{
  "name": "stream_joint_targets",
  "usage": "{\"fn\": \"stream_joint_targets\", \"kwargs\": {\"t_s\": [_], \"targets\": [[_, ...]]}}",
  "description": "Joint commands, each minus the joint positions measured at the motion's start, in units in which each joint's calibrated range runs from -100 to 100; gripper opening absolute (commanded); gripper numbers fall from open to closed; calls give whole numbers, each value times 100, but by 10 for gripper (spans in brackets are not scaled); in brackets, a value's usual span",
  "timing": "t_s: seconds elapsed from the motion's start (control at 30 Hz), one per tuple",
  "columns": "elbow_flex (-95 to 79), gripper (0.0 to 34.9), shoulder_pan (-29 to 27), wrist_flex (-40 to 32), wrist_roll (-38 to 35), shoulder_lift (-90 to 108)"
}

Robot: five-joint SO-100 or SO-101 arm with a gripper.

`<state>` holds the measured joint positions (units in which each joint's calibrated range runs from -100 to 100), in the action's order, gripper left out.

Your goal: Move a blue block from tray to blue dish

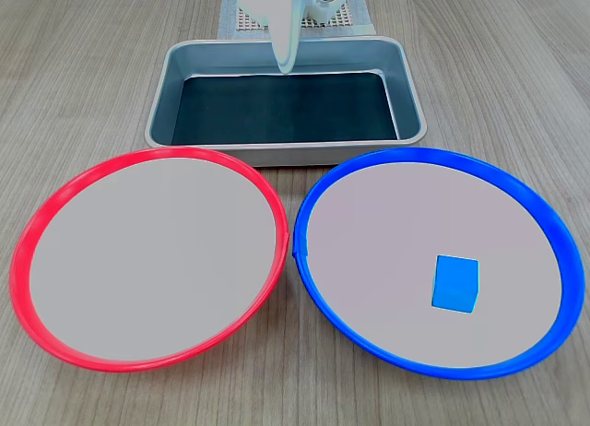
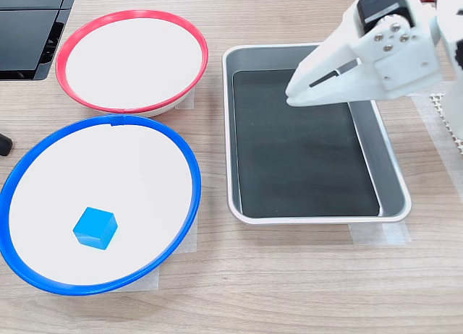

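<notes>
Where the blue block point(image 1: 456, 284) is concerned, it lies inside the blue dish point(image 1: 318, 191), resting flat on the pale centre. In the first exterior view it sits toward the dish's near rim and the first exterior view's right of centre; in the second exterior view it point(image 2: 95, 228) sits toward the near rim and the second exterior view's left, clear of the blue rim point(image 2: 189, 168) on all sides. Nothing touches it.

The tray point(image 1: 414, 103) stands on the wooden table point(image 1: 83, 85) beyond both dishes in the first exterior view, its dark floor bare. In the second exterior view the tray point(image 2: 394, 171) lies to the second exterior view's right of the dishes, with strips of clear tape at its near corners.

The red dish point(image 1: 37, 214) lies just beside the blue dish, their rims almost touching, and holds nothing.

The gripper point(image 2: 291, 97) hangs above the tray's far end, well apart from the block. Its white jaws taper to a point and appear pressed together, with only a thin dark slit along their length, and they carry nothing. In the first exterior view the gripper point(image 1: 287, 66) points downward over the tray's far wall.

A dark flat object point(image 2: 29, 30) lies at the table's far corner on the second exterior view's left.
</notes>
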<state>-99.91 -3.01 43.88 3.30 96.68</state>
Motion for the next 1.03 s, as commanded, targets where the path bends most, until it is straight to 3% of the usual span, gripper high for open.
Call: {"fn": "stream_joint_targets", "kwargs": {"t_s": [0.0, 1.0], "targets": [[-9, 1, -90, 354, 68, 239], [-9, 3, -43, 354, 49, 239]]}}
